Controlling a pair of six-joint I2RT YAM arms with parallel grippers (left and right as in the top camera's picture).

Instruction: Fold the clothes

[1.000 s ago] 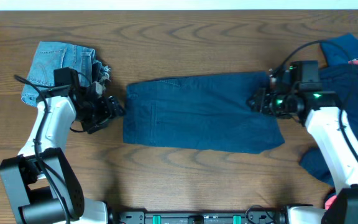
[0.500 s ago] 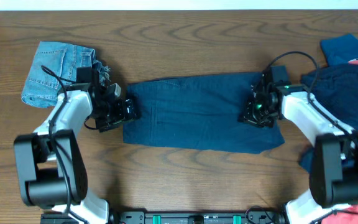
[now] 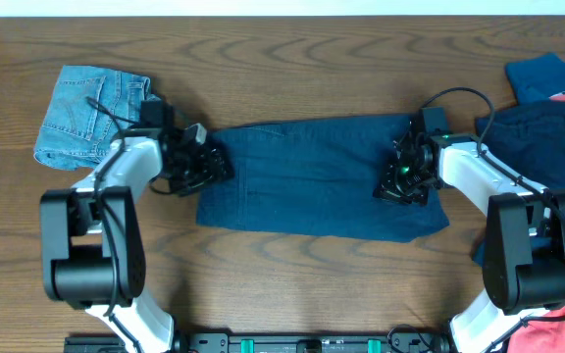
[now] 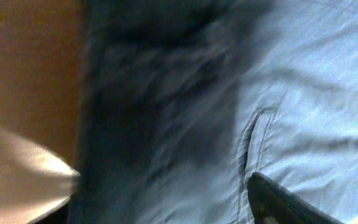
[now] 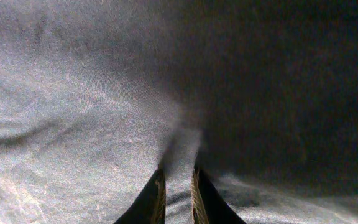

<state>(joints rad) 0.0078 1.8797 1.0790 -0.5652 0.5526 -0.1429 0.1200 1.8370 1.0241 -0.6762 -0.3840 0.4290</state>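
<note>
Wood table (image 3: 292, 59): navy shorts (image 3: 312, 176) spread flat, right fingers (image 5: 149, 202) pinching them.

Table (image 3: 312, 59): wood, dark brown, with broad wavy grain running lengthwise. It fills almost the whole overhead view. Finish matt, some glare. Lighting even and from above, shadows soft and short.
Strip (image 3: 282, 7): pale, whitish, running along the table's far edge; its nature cannot be told.
Left wrist view: the same table top at the left side, blurred, warm orange-brown.
</note>
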